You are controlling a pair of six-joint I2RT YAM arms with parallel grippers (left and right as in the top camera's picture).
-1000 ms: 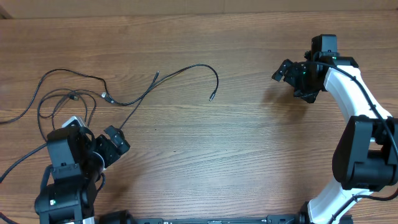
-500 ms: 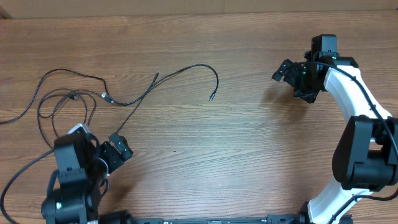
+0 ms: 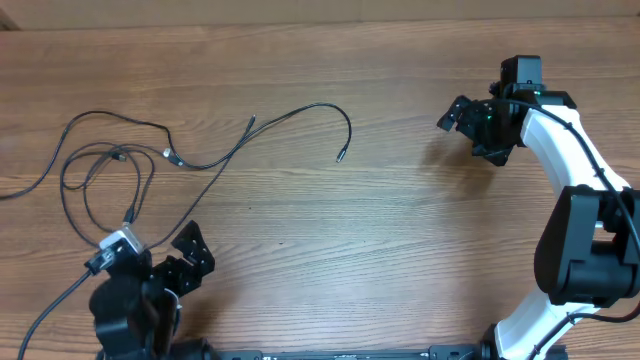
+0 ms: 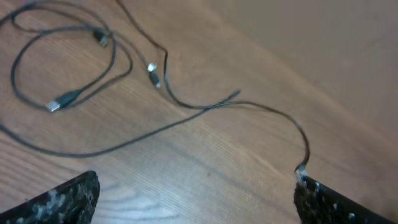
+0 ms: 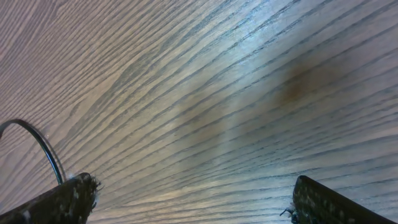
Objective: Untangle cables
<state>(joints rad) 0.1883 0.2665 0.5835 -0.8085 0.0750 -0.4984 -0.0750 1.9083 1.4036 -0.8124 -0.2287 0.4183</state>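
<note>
left gripper (image 3: 197, 258), right gripper (image 3: 449, 112): held apart, empty | risk: cables (image 3: 168, 154) are knotted tighter if a crossed loop is dragged

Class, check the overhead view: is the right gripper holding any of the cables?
No, the right gripper stands open over the bare table, well apart from the cables.

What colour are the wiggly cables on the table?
The cables are black, with little silver plug tips. The left wrist view shows them best.
</note>
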